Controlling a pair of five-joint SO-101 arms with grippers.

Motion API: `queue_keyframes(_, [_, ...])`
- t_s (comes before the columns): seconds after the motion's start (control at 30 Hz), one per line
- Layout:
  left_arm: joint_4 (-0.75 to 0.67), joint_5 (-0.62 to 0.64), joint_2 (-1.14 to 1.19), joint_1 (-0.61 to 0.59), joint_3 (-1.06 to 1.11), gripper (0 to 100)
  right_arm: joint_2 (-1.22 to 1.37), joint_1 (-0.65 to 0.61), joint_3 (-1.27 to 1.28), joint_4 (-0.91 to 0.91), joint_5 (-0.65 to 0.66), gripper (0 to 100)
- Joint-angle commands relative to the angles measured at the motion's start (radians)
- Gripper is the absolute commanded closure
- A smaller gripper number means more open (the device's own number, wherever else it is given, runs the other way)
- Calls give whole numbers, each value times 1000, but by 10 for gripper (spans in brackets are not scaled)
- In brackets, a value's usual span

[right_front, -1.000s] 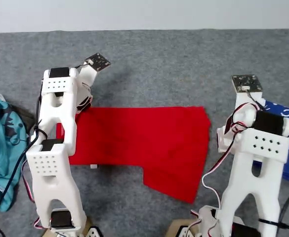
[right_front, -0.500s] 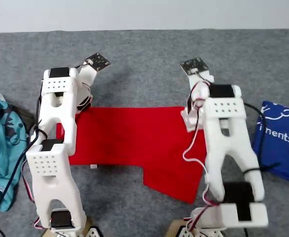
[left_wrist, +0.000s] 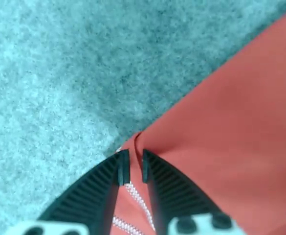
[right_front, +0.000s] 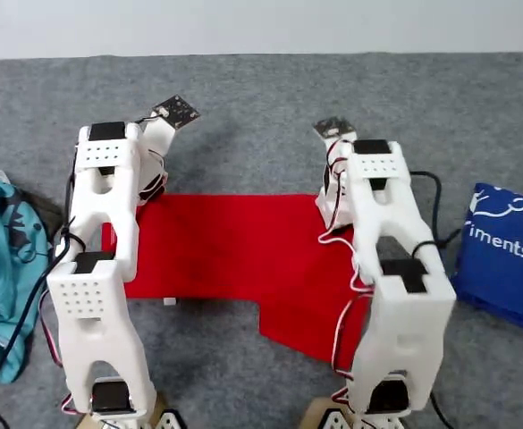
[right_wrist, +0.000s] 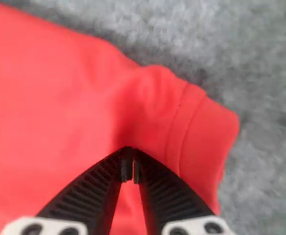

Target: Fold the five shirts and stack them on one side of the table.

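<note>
Overhead and wrist views of a two-arm rig at a grey surface (right_front: pixel 270 116) with a short, felt-like nap.

The red shirt (right_front: pixel 234 246) lies spread flat near the middle of the surface. Its long axis runs side to side, from one arm to the other. The far edge is straight. The near edge is stepped: it runs level on the left-arm side, then drops to a slanted flap that points toward the base of the right arm (right_front: pixel 395 295). The cloth is smooth, matte and thin, with few wrinkles.

The left pincer (left_wrist: pixel 131 159) sits at the far corner of the shirt on its own side. Its ribbed black jaws are drawn almost together, and the corner's folded edge is nipped between the tips. A line of white stitching shows between the jaws.

The right pincer (right_wrist: pixel 129 159) sits at the opposite far corner. Its jaws are pressed together on a raised pucker of red cloth, just beside a double-stitched hem band that ends in a rounded edge.

Both white arms reach forward over the shirt, and the left arm (right_front: pixel 105 232) covers its end.

A crumpled teal garment (right_front: pixel 2 259) is heaped at the left margin. A flat blue garment (right_front: pixel 507 259) with white print lies at the right margin. Both are apart from the red cloth.
</note>
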Motion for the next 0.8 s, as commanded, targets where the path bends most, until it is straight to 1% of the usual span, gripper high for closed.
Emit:
queue_keyframes(0.0, [-15,8,-48,-25,-28,949,47,-1,-106,1,-8,988])
queue_keyframes(0.2, [-15,6,-48,-91,-28,949,131,16,-147,1,-6,988])
queue_keyframes(0.4, [-17,0,-48,-184,-28,949,134,19,-164,13,-6,988])
queue_keyframes(0.57, [-17,0,-48,-227,-28,949,134,21,-164,13,-6,988])
queue_keyframes(0.7, [-18,-40,-48,-270,-28,958,134,21,-164,15,-6,988])
queue_keyframes(0.77, [-43,-54,-48,-301,-28,963,134,21,-164,15,-6,988])
